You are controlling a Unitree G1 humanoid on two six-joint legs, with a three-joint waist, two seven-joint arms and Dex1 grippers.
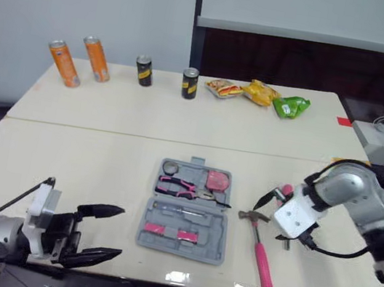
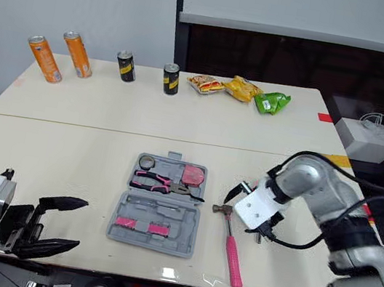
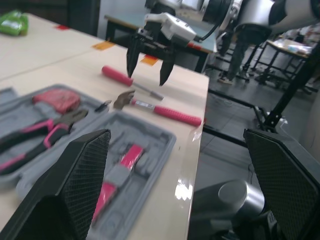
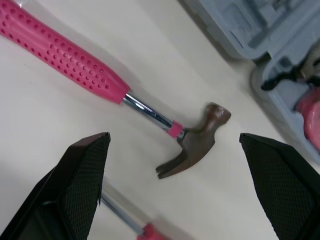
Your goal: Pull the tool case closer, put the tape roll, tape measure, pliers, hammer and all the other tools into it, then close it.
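My right jaws are hovering wide open and empty above the hammer (image 1: 262,255), which is lying on the desk (image 1: 85,162) at 3 o'clock of the tool case (image 1: 186,225). I am aiming to straddle its neck squarely, near the head.

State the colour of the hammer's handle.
The hammer's handle is bright pink with a dimpled grip. The right wrist view shows it best.

The right gripper (image 4: 174,136) hangs over the cream counter (image 4: 45,110) with its black jaws spread wide. The hammer (image 4: 112,85) lies flat between them: dark claw head, chrome shaft, pink dotted grip. Beyond the head sits the open grey tool case (image 4: 250,30), holding pliers (image 4: 281,80) and a pink item (image 4: 311,115), and a second chrome-shafted tool (image 4: 120,215) lies beside the hammer.
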